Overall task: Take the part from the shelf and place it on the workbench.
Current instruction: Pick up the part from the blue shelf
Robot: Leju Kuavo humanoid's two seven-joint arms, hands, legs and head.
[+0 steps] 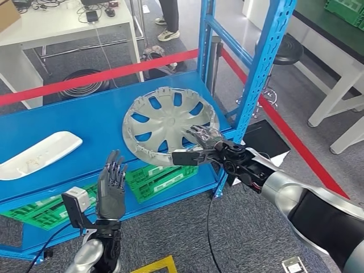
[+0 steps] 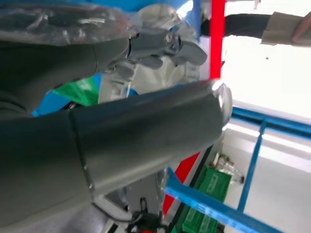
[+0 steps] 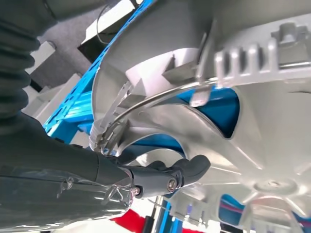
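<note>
While the right hand [image 1: 205,145] has its fingers [image 1: 202,135] laid over the top face of the hubcap [image 1: 167,122] and its thumb stretched under the near rim, it grips that edge; the right wrist view backs this up, with a dark finger [image 3: 183,170] hooked through a spoke opening against the ribbed underside. From those fingers the part lies away and to the robot's left, flat on the blue shelf [image 1: 86,122], its near rim sticking out past the shelf's front lip right at the grip. Being round, it has no long axis (the line that counts runs from the held rim through the hub toward the back of the rack).

Left hand [image 1: 111,185] is raised below and in front of the shelf edge, fingers apart, holding nothing, well apart from the hubcap, so the right hand is clearly the nearer one.

Hubcap: silver-grey plastic, multi-spoke with teardrop cutouts showing blue through, clips and a wire ring on the back. Looks light but wide, so a one-edge grip will likely tip when it gets pulled clear.

Further out: a white tray [image 1: 38,152] on the same shelf, green crates [image 1: 161,179] on the level below, a person's legs beyond the red tape.
</note>
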